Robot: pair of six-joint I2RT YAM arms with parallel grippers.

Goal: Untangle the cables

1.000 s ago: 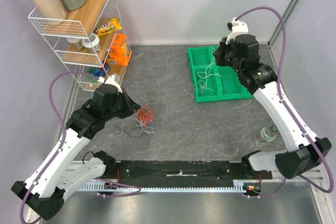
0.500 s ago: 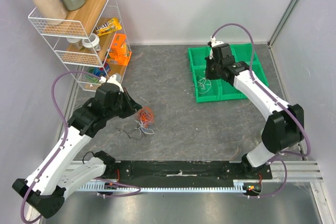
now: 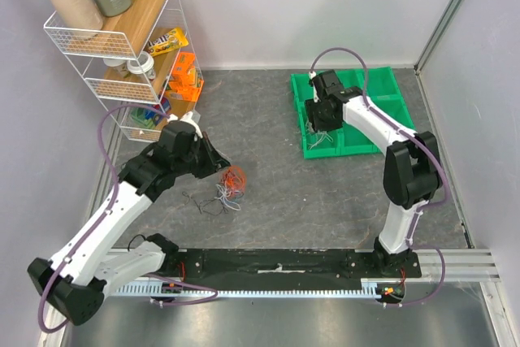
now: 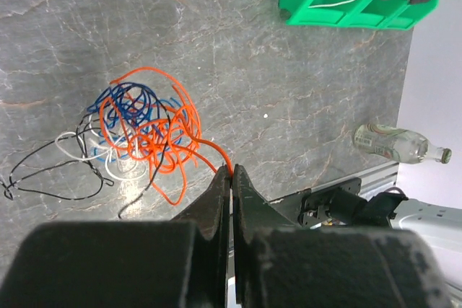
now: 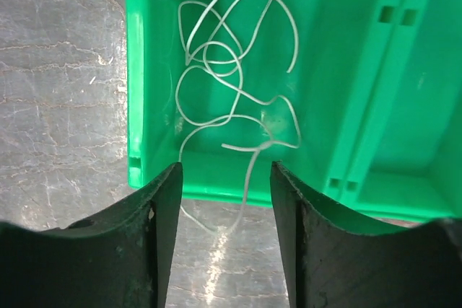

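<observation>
A tangle of thin cables lies on the grey table: an orange cable [image 4: 155, 131] looped over a blue one [image 4: 130, 102], with white [image 4: 72, 146] and black [image 4: 50, 178] strands trailing left. My left gripper [image 4: 232, 169] is shut on the end of the orange cable; from above it sits by the bunch [image 3: 231, 178]. A separate white cable [image 5: 231, 91] lies loose in the green bin [image 5: 144, 70], one loop hanging over its near wall. Just above that cable my right gripper [image 5: 225, 171] is open and holds nothing; the top view has it at the bin [image 3: 321, 119].
A wire shelf rack [image 3: 122, 38] with bottles and small items stands at the back left. A clear bottle [image 4: 393, 142] stands on the table near the right front. The green bin [image 3: 390, 91] has several compartments. A black rail [image 3: 276, 262] runs along the near edge.
The right arm moved down over the bin's front-left compartment, and its gripper opened, leaving the white cable there. The left gripper moved slightly right with the orange cable.
</observation>
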